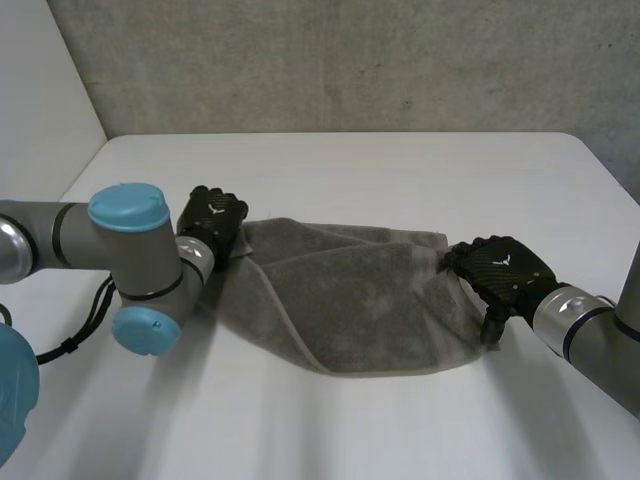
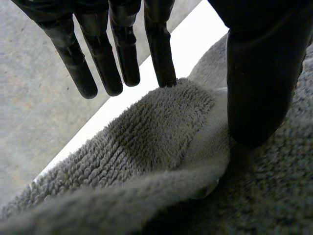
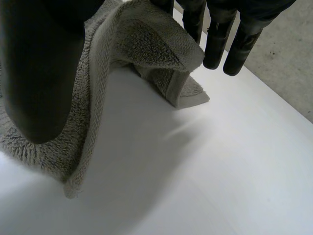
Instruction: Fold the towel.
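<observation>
Head view: our left robot hand (image 1: 215, 222) is at the towel's (image 1: 370, 300) left end, straight fingers and thumb pinching a raised ridge of cloth. Our right robot hand (image 1: 500, 270) pinches the towel's right end, with that corner lifted off the bench (image 1: 400, 170). Between them the towel lies rumpled, its long axis running hand to hand. We judge each hand equally near its own end, so both ends should travel together across the towel's short axis.
</observation>
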